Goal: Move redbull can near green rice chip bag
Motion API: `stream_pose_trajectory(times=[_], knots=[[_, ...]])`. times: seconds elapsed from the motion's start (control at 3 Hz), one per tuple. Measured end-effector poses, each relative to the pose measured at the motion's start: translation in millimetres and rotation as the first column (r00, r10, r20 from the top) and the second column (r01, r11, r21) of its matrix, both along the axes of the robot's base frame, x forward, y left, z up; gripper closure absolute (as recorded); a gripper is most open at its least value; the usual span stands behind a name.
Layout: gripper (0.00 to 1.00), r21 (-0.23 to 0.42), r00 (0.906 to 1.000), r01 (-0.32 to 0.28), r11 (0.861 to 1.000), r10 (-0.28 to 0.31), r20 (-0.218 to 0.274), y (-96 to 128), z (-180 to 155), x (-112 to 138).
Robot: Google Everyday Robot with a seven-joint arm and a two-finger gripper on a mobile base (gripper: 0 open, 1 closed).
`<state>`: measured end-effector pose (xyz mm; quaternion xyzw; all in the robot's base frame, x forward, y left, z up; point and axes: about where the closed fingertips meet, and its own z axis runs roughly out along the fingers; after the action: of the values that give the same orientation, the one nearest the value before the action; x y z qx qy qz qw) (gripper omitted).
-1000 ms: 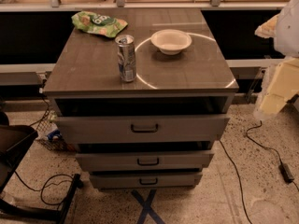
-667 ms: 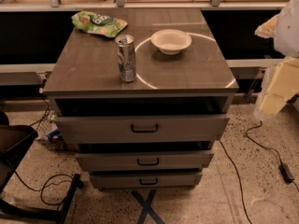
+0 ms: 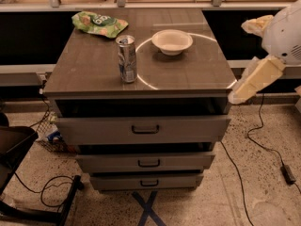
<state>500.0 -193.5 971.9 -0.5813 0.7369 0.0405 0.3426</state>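
Note:
The redbull can (image 3: 127, 59) stands upright on the front-left part of the cabinet top (image 3: 188, 74). It is slim and silver with blue patches. The green rice chip bag (image 3: 99, 23) lies flat at the back-left corner, about a can's height behind the can and apart from it. My gripper (image 3: 238, 61) hangs off the cabinet's right edge, well right of the can. Its two cream fingers (image 3: 254, 79) are spread open and hold nothing.
A white round bowl (image 3: 172, 41) sits on the back middle of the top, to the right of the can. Three drawers (image 3: 143, 128) are below, each slightly pulled out. Cables (image 3: 263, 140) run over the floor at right, and a dark stand (image 3: 19, 149) is at left.
My gripper and arm have moved a little to the left, toward the cabinet's right edge. The can, bag and bowl have not moved.

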Motion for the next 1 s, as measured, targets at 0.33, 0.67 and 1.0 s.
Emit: stream_pose_trajectory(times=[0.33,0.67,1.0], knots=[[0.0,0.169,0.9974,-0.055,0.984,0.046,0.055,21.3,-0.3,28.1],[0.0,0.311,0.9928,-0.113,0.944,0.095,0.072,42.5,-4.0,45.5],[0.0,0.322,0.9921,-0.118,0.939,0.098,0.078,44.8,-4.1,46.6]])
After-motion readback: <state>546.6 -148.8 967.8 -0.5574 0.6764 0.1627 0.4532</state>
